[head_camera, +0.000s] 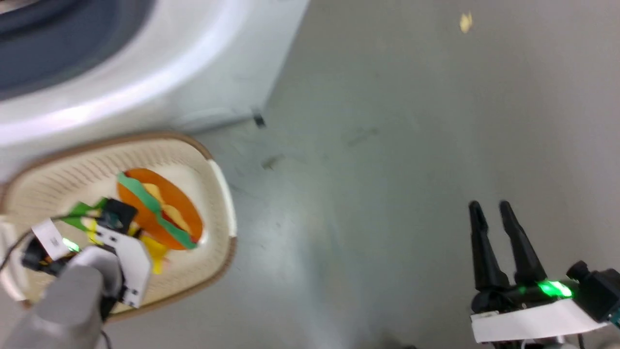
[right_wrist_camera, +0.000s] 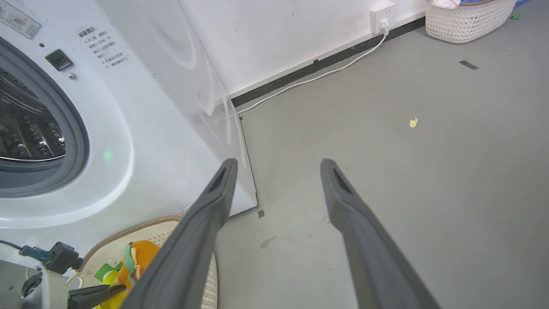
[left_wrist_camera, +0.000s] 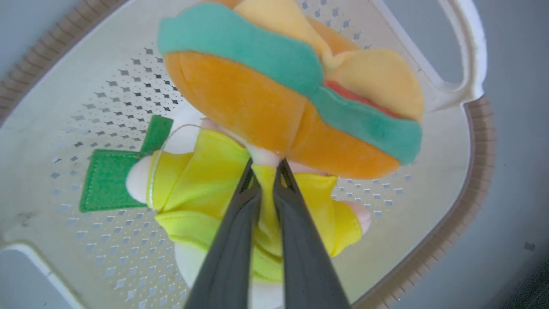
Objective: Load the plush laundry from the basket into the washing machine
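The cream basket [head_camera: 220, 194] stands on the floor before the white washing machine [head_camera: 193, 72]. In it lies the orange bun toy [left_wrist_camera: 257, 98] with green and yellow layers, half on top of the peach-pink figure in yellow [left_wrist_camera: 201, 180], whose green piece [left_wrist_camera: 107, 180] rests flat on the basket bottom. My left gripper [left_wrist_camera: 266, 165] reaches down into the basket, shut on a fold of the figure's yellow cloth just under the bun. My right gripper [head_camera: 489, 207] hangs open over bare floor to the right. The steel drum [right_wrist_camera: 25, 124] shows behind the grey gasket [right_wrist_camera: 77, 128].
Grey floor [head_camera: 387, 145] stretches right of the machine and basket. By the far wall stand a woven white basket [right_wrist_camera: 467, 19], a wall socket [right_wrist_camera: 381, 17] and a white cable [right_wrist_camera: 309, 79]. A yellow scrap [right_wrist_camera: 413, 122] lies on the floor.
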